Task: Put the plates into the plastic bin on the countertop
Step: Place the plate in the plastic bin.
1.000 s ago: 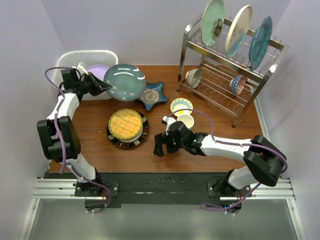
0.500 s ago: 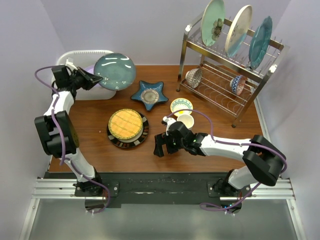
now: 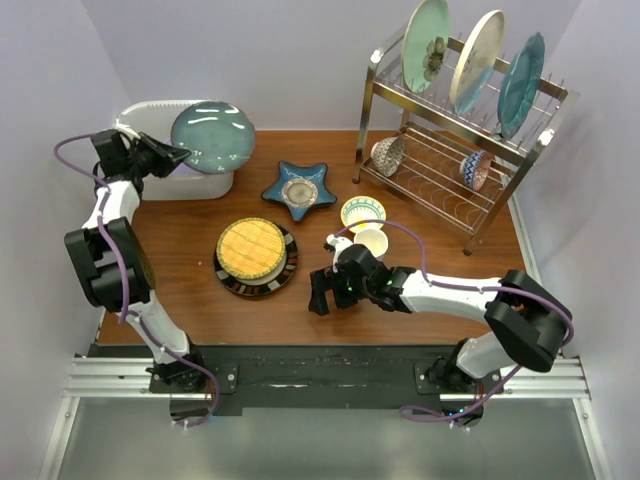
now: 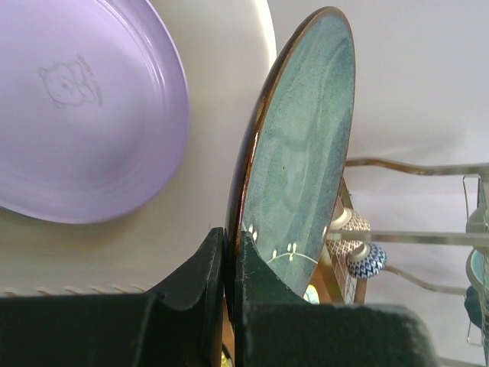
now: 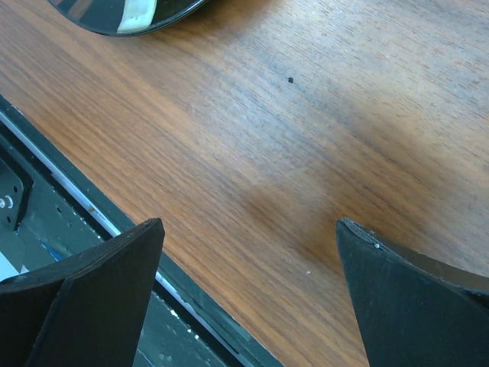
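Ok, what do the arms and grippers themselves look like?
The left arm and right arm have white links, bulky black joint housings and a loose purple cable each. The left gripper and right gripper have matte black, wedge-shaped fingers.

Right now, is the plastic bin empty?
No, a lilac plate lies in the bin, while the left gripper grips a teal plate.

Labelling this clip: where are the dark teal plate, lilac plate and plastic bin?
dark teal plate (image 4: 302,153), left wrist view, middle of its glazed face.
lilac plate (image 4: 84,107), left wrist view, its centre.
plastic bin (image 3: 190,187), top external view, near wall.
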{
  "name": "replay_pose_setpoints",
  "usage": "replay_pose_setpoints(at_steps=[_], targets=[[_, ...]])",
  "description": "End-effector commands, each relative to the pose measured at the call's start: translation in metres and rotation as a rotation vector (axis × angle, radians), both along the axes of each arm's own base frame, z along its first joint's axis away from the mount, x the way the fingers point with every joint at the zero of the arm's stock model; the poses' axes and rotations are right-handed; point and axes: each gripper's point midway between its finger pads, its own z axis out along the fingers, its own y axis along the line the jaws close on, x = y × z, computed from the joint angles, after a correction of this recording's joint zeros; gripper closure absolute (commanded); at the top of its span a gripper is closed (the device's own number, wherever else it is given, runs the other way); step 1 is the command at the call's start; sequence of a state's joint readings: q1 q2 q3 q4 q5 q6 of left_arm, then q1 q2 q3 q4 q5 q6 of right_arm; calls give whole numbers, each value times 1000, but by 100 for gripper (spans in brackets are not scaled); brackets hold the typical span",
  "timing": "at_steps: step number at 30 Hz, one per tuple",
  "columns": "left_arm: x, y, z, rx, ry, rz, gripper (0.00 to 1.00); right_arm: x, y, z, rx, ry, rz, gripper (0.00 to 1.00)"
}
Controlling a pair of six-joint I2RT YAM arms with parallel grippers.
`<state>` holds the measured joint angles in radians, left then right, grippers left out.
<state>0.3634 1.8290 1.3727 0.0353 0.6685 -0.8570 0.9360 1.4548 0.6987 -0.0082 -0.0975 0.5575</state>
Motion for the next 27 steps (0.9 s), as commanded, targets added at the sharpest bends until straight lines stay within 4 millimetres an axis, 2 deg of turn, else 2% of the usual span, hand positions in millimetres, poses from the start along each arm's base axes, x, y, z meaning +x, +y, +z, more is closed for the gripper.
replay_pose_setpoints(at_steps=[1,8,16,19,27], targets=[[12,17,83,38,-229,21,100,0,4,0,13,-3,2,1],[12,45,76,55,-213,99,100,-1,2,-2,7,0,1,1],[10,71,78,88,-213,195,100,-3,2,-5,8,12,0,1],[13,81,73,114,-197,220,100,-3,1,-6,3,14,-1,1],[23,89,49,112,-145,233,100,-6,0,-7,12,21,1,1]])
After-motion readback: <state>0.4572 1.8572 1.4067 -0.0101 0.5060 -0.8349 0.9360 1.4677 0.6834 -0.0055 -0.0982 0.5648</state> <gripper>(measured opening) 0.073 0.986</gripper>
